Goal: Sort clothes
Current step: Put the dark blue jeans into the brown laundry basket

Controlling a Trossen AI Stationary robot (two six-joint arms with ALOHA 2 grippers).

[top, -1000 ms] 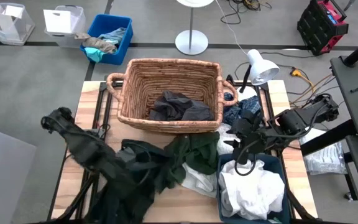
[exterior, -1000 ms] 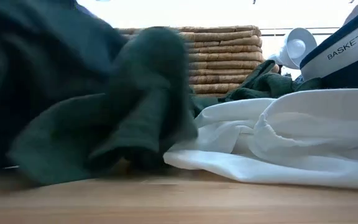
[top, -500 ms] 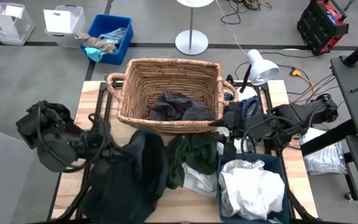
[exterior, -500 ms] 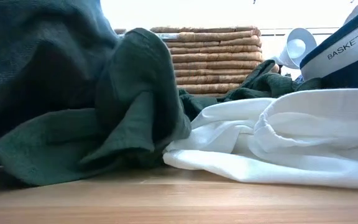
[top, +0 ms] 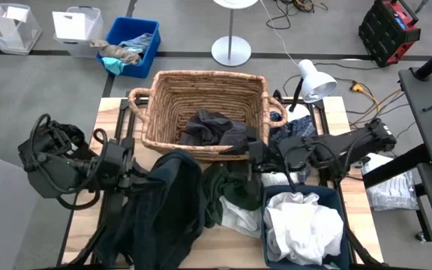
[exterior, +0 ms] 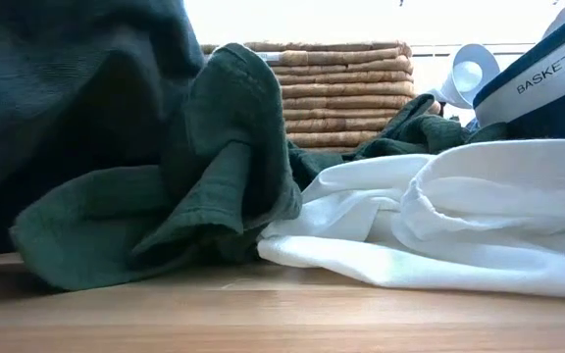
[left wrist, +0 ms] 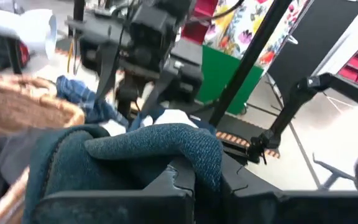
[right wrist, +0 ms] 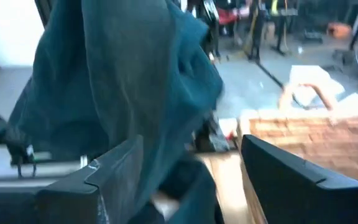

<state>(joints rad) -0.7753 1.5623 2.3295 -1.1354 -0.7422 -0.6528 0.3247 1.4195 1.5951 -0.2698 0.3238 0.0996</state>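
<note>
My left gripper (top: 142,171) is shut on a dark teal-black garment (top: 163,206) that hangs over the table's near left. My right gripper (top: 252,154) is open and points toward the table's left, close to that garment (right wrist: 135,81); whether it touches the cloth I cannot tell. A dark green garment (top: 235,187) lies on a white one (top: 238,219) at the table's middle. A dark grey garment (top: 214,127) lies in the wicker basket (top: 163,90). A navy plaid garment (top: 297,131) lies by the basket's right end. White clothes (top: 302,229) fill the blue bin (top: 336,199). My left gripper holds the dark garment by a bunched fold (left wrist: 166,146) pinched between its two fingers, with several layers draped over the fingertips. The fingers lie about level and point toward the table's right. The garment hangs slack below them, its lower part (top: 152,240) on the table.
A white desk lamp (top: 315,79) stands at the far right corner. The wicker basket takes up the table's far middle and the blue bin the near right. On the floor beyond the table stand a blue box with rags (top: 130,46) and clear boxes (top: 77,26).
My left gripper has risen, lifting the dark garment so that it hangs bunched below the fingers. My right gripper has gone toward the table's left, nearer the hanging garment.
</note>
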